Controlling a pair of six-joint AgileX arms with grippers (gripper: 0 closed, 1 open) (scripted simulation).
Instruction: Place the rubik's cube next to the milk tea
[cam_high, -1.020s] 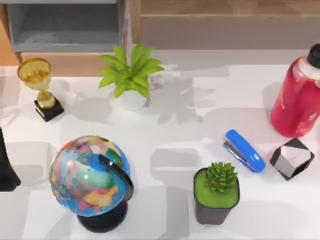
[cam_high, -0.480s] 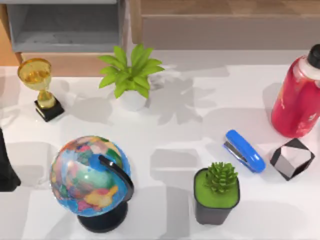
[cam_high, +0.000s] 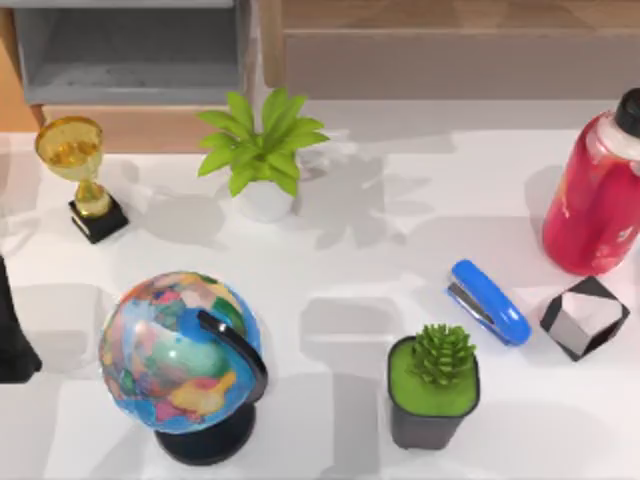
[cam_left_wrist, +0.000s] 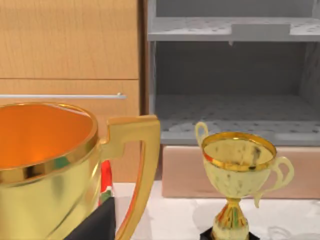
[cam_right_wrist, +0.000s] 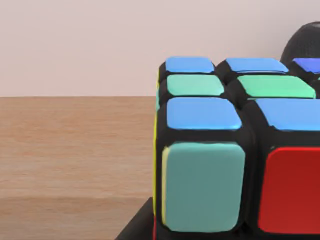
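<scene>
Resting on the table (cam_high: 350, 250) between the blue stapler (cam_high: 489, 301) and the milk tea (cam_high: 597, 205), the rubik's cube (cam_high: 585, 318) looks light, rigid and slick, best pinched across opposite flat faces; whether the grippers grasp anything I cannot tell.

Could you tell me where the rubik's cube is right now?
In the top view, the rubik's cube sits at the table's right edge, just below the milk tea, right of the blue stapler.

Nothing readable is showing anywhere: the milk tea (cam_high: 598, 200), the rubik's cube (cam_high: 585, 317), the globe (cam_high: 180, 352) and the stapler (cam_high: 488, 301) are carrying no legible lettering or numbers.
</scene>
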